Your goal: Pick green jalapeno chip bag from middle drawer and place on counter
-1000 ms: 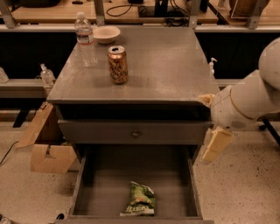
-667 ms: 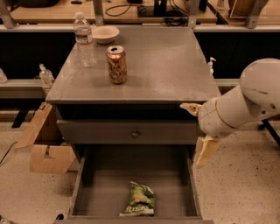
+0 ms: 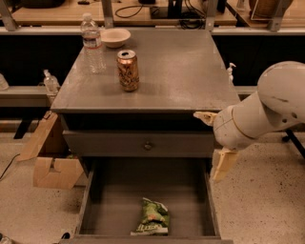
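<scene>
Speckled floor [image 3: 267,200] and a wooden workbench [image 3: 62,14] frame the grey cabinet I am working at. My jaws hang off the white arm [image 3: 271,105] at the cabinet's front right corner, spread wide and released, grasping nothing. Just left of the jaws is the closed drawer front [image 3: 109,143] with its small knob. Below and left of them the middle drawer [image 3: 114,200] stands pulled out, and the green jalapeno chip bag [image 3: 151,218] lies flat on its floor near the front edge, well apart from the jaws. Up and left of the jaws is the table [image 3: 181,71], carrying a gold-brown can [image 3: 128,70], a water bottle [image 3: 92,43] and a bowl [image 3: 116,36]. Farthest left, a cardboard box [image 3: 52,171] sits on the floor.
</scene>
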